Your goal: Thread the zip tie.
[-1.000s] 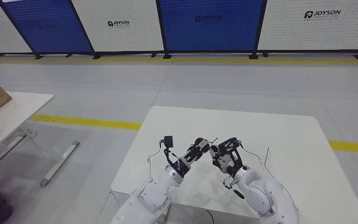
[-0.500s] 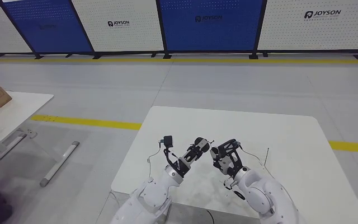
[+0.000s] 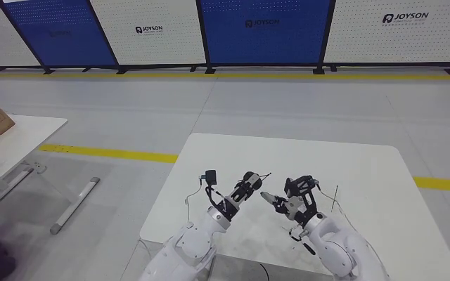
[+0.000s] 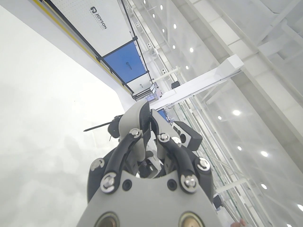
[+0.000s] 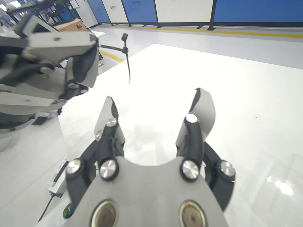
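My left gripper (image 3: 254,180) (image 4: 149,109) hangs over the near middle of the white table (image 3: 295,154), shut on a black zip tie (image 4: 97,127). In the right wrist view that zip tie (image 5: 126,53) juts out of the left gripper (image 5: 80,55), its square head up and its thin tail hanging down over the table. My right gripper (image 3: 273,199) (image 5: 156,102) is just to the right of the left one, apart from it. It stands open, and I see only the table top between its fingers.
A thin black strip (image 3: 335,193) lies on the table right of the right arm. The table's front edge runs close below both arms. A second white table (image 3: 28,133) stands far left, and blue and white panels line the back.
My right gripper has drawn back to the right, away from the left gripper, leaving a gap between them. The left gripper keeps its place with the zip tie.
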Action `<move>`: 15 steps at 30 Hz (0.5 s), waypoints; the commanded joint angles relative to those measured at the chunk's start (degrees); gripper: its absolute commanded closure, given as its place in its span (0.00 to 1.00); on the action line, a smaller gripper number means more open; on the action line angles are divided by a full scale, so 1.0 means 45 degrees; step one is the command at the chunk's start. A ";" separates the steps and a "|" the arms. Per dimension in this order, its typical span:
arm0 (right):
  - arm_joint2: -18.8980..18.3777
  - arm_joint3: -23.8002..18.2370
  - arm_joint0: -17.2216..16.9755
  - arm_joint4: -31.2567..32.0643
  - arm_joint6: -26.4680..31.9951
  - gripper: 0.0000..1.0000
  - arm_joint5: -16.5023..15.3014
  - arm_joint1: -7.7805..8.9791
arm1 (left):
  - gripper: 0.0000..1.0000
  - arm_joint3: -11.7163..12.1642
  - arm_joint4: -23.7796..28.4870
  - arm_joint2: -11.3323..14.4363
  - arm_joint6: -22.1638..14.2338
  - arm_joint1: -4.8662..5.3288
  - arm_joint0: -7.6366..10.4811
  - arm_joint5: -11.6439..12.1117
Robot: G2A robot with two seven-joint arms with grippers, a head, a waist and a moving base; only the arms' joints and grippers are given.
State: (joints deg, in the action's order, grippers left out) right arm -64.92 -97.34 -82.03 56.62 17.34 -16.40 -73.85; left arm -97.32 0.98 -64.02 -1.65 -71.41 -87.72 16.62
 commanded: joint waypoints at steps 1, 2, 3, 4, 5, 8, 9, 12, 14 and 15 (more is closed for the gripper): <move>-0.0341 -0.0325 -0.0335 -0.0010 0.0035 0.00 -0.0111 0.0082 | 1.00 0.0025 0.0061 0.0008 0.0001 -0.0007 0.0008 0.0031; -0.0423 -0.0449 -0.0445 0.0000 0.0056 0.00 -0.0133 0.0107 | 1.00 0.0036 0.0100 0.0013 -0.0014 -0.0010 0.0010 0.0051; -0.0463 -0.0542 -0.0526 -0.0088 0.0087 0.00 -0.0189 0.0122 | 1.00 0.0045 0.0122 0.0018 -0.0038 -0.0012 0.0016 0.0074; -0.0503 -0.0607 -0.0557 -0.0200 0.0151 0.00 -0.0247 0.0137 | 1.00 0.0053 0.0125 0.0032 -0.0068 -0.0014 0.0020 0.0105; -0.0477 -0.0630 -0.0539 -0.0228 0.0194 0.00 -0.0251 0.0138 | 1.00 0.0047 0.0119 0.0054 -0.0084 -0.0017 0.0025 0.0122; -0.0198 -0.0526 -0.0334 -0.0278 0.0141 0.00 -0.0121 0.0094 | 1.00 0.0003 0.0083 0.0124 -0.0098 -0.0028 0.0016 0.0175; -0.0112 -0.0462 -0.0247 -0.0284 0.0052 0.00 -0.0044 0.0073 | 1.00 -0.0006 0.0072 0.0132 -0.0092 -0.0029 0.0005 0.0193; 0.0160 -0.0238 0.0030 -0.0070 -0.0248 0.53 0.0275 0.0012 | 1.00 -0.0050 0.0038 0.0130 -0.0070 -0.0027 -0.0066 0.0247; 0.0304 -0.0123 0.0166 0.0078 -0.0318 0.56 0.0420 -0.0015 | 1.00 -0.0069 0.0034 0.0100 -0.0039 -0.0023 -0.0117 0.0286; 0.0379 -0.0060 0.0254 0.0176 -0.0306 0.59 0.0478 -0.0027 | 1.00 -0.0079 0.0048 0.0074 -0.0003 -0.0021 -0.0154 0.0317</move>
State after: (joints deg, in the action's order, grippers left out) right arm -63.42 -97.80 -81.16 57.14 15.90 -14.42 -73.94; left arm -97.64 1.14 -63.60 -1.78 -71.51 -88.29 17.94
